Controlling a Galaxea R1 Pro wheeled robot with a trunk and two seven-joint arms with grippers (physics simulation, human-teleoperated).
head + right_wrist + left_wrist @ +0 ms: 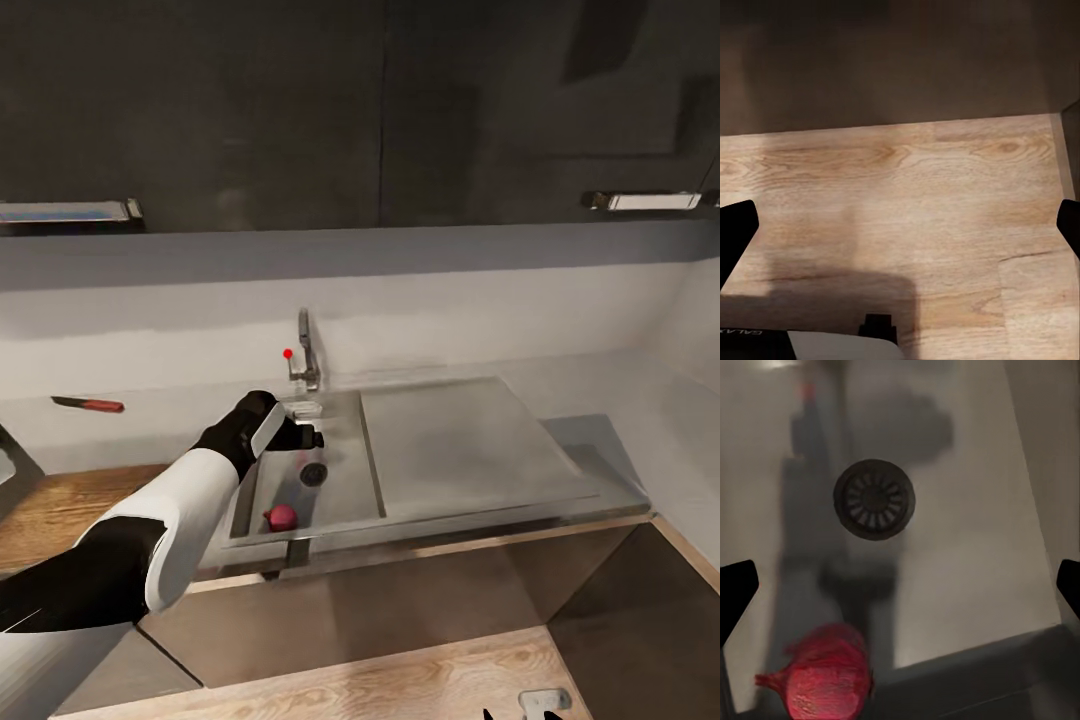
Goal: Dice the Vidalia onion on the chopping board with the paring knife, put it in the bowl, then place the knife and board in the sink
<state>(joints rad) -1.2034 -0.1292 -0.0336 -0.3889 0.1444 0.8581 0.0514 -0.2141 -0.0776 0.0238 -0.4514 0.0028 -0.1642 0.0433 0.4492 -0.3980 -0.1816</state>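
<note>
Left gripper (300,437) spread, empty, above sink (340,480). Vidalia onion (825,679) at 6 o'clock from drain (874,499): round, firm, slick; pinch across widest girth. Right gripper (900,225) spread, empty.

The onion (282,517), low in the grey sink (340,470), is deep red-magenta; the round drain (874,499) is dark grey with radial slots. At the head view's left, the paring knife (88,404) pairs a dark blade with a red handle on the pale grey countertop (170,420). The tap (307,350) is chrome with a red-tipped lever, and the floor (907,202) is light wood-grain.
</note>
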